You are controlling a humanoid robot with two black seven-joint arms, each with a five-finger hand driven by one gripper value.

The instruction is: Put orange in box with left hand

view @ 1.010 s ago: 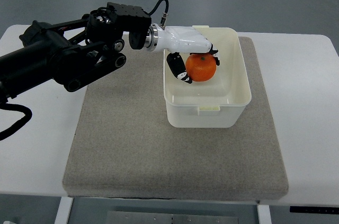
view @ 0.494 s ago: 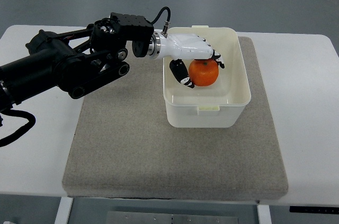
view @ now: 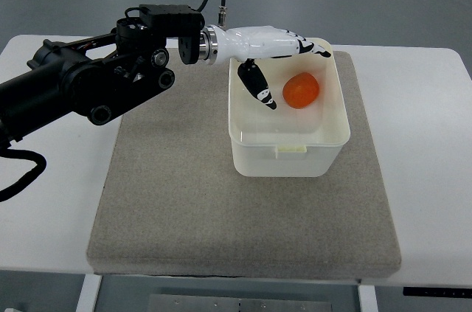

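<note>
Orange point(view: 301, 90) lies inside the white box point(view: 324, 151), upper centre of frame. Left hand point(view: 274, 52) hovers above it, fingers spread, holding nothing. Looks firm, light, smooth, prone to roll; best cupped around its middle.

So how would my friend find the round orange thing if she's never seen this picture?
Start at the white table and find the big grey felt mat lying on it. At the mat's far right end sits a cream plastic box, and the small round orange lies inside it, beside the open white robot left hand. It is the only brightly coloured thing there.
</note>
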